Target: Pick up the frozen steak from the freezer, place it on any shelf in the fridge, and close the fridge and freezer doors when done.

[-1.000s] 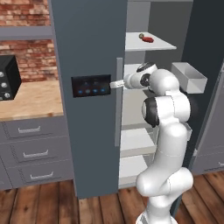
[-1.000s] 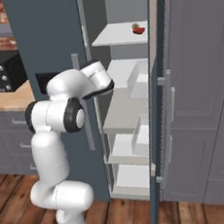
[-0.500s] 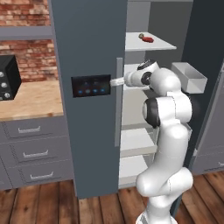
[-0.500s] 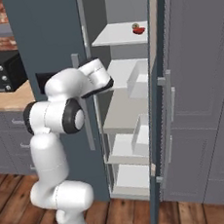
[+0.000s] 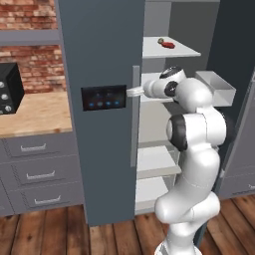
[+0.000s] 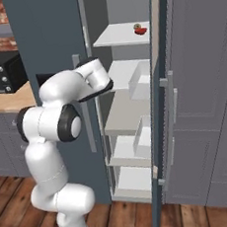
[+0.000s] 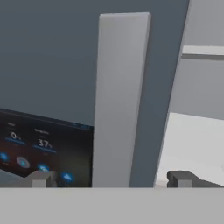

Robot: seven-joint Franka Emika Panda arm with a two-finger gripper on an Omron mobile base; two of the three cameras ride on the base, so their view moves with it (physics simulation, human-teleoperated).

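Backing away from the shut door (image 5: 99,60) with the black panel (image 5: 103,97), we had our gripper (image 7: 111,177) squared up on the long pale handle (image 7: 119,100), jaws wide apart with one fingertip on each side of it and nothing clamped. The steak (image 5: 168,44) lay on an upper shelf (image 5: 169,49) of the open compartment, beside a small round item, well above and apart from the gripper; from the right base view it showed as a red lump (image 6: 140,31) on that same board (image 6: 122,34). To do this step well, we judged the handle should sit deep between the fingers before closing, with the hand kept level so the pull would follow the door's swing rather than slip off the bar. Against the frames from a second and half a second ago, little differed: the arm held almost the same pose at the handle, and the steak and door had not shifted.
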